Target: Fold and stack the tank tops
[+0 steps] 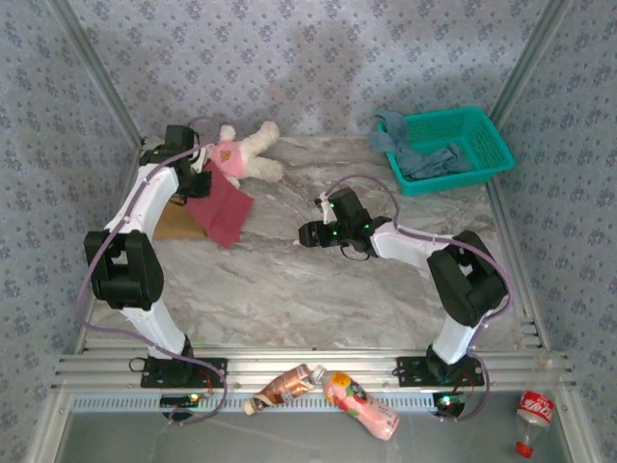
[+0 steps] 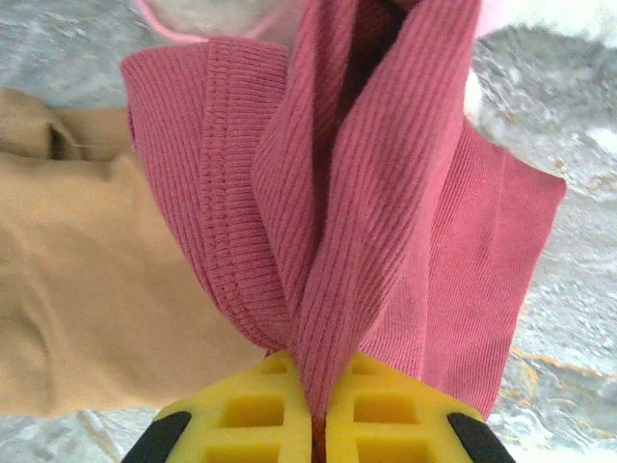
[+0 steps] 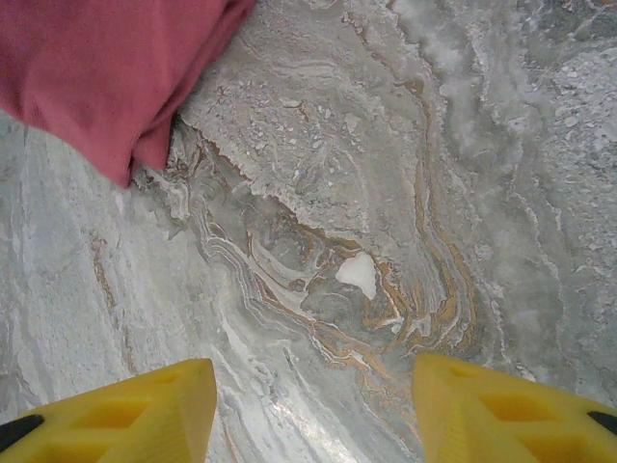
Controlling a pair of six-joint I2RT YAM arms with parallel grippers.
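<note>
The left gripper [image 2: 323, 420] is pinching a bunched fold of the dark red tank top [image 2: 405, 241], partly over the tan tank top [image 2: 87, 289], probably to spread it. The right gripper [image 3: 313, 405] is hovering, jaws apart, near its hem, ready to help.

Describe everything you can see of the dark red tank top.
The dark red tank top is soft ribbed knit, pinkish red up close, with a wider ribbed band along one edge. It sits at the table's far left, bunched, not flat: the left jaws are shut on a gathered fold, so cloth falls away in pleats and one corner reaches the marble. It overlaps the tan-brown top beside it and lies close to the plush doll.
</note>
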